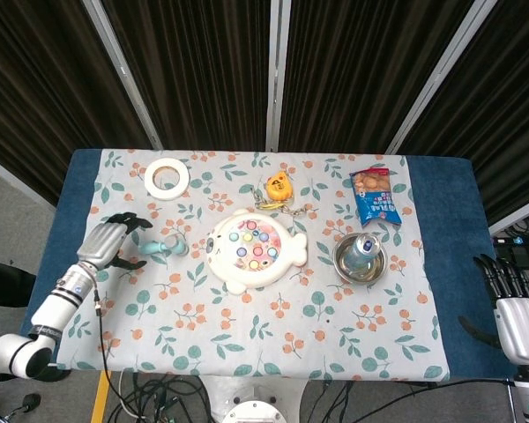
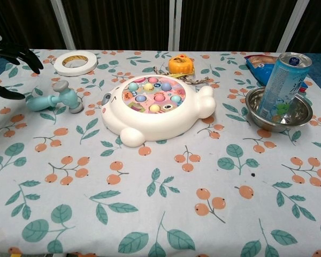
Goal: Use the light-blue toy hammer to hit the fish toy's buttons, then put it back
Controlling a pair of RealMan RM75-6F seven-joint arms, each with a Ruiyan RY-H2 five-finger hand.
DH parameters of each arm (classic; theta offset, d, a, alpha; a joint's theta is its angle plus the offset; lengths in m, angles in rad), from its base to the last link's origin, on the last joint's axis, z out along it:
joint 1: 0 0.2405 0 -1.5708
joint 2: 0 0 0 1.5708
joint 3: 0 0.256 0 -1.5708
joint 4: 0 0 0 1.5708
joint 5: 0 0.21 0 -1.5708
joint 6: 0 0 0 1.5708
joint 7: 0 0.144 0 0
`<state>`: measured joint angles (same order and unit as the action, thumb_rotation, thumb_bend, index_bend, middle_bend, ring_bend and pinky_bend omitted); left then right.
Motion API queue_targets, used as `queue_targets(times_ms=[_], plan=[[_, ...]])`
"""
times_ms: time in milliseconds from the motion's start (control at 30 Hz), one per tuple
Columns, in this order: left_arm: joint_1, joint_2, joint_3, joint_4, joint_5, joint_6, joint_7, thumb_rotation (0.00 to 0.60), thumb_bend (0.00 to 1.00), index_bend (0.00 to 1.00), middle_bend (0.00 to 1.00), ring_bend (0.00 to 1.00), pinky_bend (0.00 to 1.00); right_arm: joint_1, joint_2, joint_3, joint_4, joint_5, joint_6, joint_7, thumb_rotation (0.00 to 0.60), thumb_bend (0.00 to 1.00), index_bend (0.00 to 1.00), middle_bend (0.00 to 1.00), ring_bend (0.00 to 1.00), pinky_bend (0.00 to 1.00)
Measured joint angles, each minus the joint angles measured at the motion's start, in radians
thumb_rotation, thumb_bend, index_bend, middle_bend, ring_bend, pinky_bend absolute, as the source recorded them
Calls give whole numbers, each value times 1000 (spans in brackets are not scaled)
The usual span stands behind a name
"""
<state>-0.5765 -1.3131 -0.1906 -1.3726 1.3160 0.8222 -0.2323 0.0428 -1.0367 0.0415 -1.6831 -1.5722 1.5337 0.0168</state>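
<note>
The light-blue toy hammer [image 1: 163, 248] [image 2: 54, 99] lies on the floral cloth, left of the white fish toy [image 1: 256, 250] [image 2: 154, 108] with its pastel buttons. My left hand [image 1: 111, 239] [image 2: 10, 63] hovers over the table just left of the hammer's handle, fingers spread, holding nothing. My right hand [image 1: 511, 304] hangs off the table's right side, fingers apart and empty; the chest view does not show it.
A white tape roll [image 1: 167, 177] lies at the back left. An orange toy with a key chain [image 1: 279, 189] sits behind the fish. A drink can stands in a steel bowl [image 1: 361, 256] at the right, behind it a snack bag [image 1: 376, 196].
</note>
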Motion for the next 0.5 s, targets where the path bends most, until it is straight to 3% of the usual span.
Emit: queue_targets(times_ms=[267,500], plan=[[-45,-64,-2,75,-57,-54,-20,600,242,302,320,170,204,6,-4,2,4,7,-13,3,600,77,0,76,0,0],[-70,-104,10,100,-69,-61,47,600,255,309,350,194,230,7,-10,0,15,12,-19,14,600,76,0,76,0,0]])
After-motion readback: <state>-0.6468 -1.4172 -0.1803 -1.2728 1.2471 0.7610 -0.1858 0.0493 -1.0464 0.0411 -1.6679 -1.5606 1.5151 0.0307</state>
